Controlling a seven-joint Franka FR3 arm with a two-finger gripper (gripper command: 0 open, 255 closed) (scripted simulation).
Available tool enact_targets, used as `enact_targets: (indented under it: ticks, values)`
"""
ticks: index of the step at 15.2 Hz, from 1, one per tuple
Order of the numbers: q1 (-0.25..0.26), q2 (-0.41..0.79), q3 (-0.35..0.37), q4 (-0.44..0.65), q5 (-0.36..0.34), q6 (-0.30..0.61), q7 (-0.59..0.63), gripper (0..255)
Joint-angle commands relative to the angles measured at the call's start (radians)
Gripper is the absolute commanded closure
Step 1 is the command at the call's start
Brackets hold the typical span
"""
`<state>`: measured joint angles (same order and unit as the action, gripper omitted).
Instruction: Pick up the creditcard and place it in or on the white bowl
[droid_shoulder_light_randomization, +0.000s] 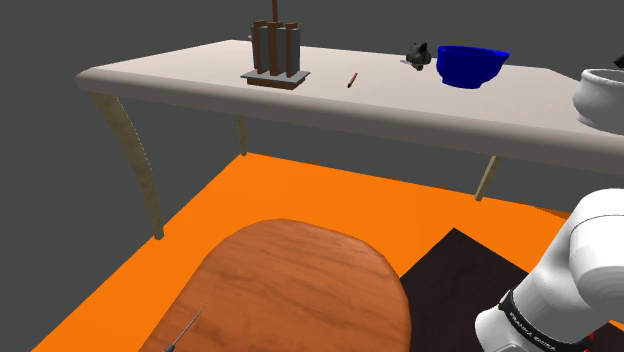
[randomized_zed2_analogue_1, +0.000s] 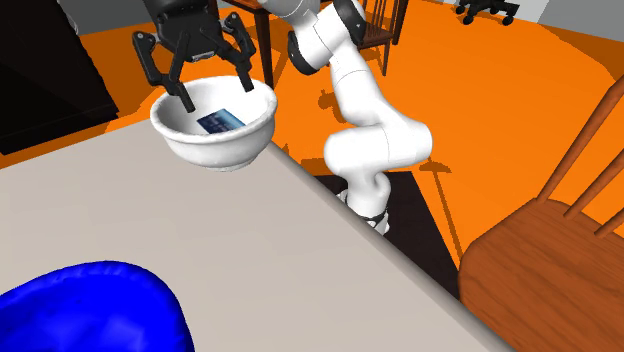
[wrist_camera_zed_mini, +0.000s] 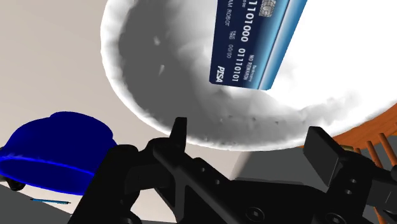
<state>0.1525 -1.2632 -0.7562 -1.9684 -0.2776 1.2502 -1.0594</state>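
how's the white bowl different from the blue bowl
The white bowl is pale and holds the blue card; the blue bowl is deep blue. The white bowl sits at the table edge under the open gripper; the blue bowl stands farther along, beside a dark object. Both stand upright on it.

Hanging directly over the white bowl (randomized_zed2_analogue_1: 212, 140), with black jaws spread wide and one fingertip (randomized_zed2_analogue_1: 186, 98) dipping toward the rim. Clasping nothing. Seeing a blue credit card (randomized_zed2_analogue_1: 221, 121) lying inside the bowl, apart from both fingers. Finding the bowl sitting near the edge of the pale tabletop (randomized_zed2_analogue_1: 250, 260), and a blue bowl (randomized_zed2_analogue_1: 90, 310) poking in at the lower left corner. Reaching in on a white arm (randomized_zed2_analogue_1: 365, 130) from beyond the tabletop, above an orange floor (randomized_zed2_analogue_1: 500, 100). Showing a wooden chair (randomized_zed2_analogue_1: 560, 230) at the right.
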Motion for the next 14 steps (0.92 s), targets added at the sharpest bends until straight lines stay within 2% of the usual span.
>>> enact_targets:
  ticks: [1, 2, 6, 14]
  values:
    - [0.0, 0.0, 0.0, 0.0, 0.0, 0.0, 0.0, 0]
    - [0.0, 0.0, 0.0, 0.0, 0.0, 0.0, 0.0, 0]
    - [0.046, 0.075, 0.002, 0.197, 0.017, -0.111, -0.02, 0]
    - [0.046, 0.075, 0.002, 0.197, 0.017, -0.111, -0.02, 0]
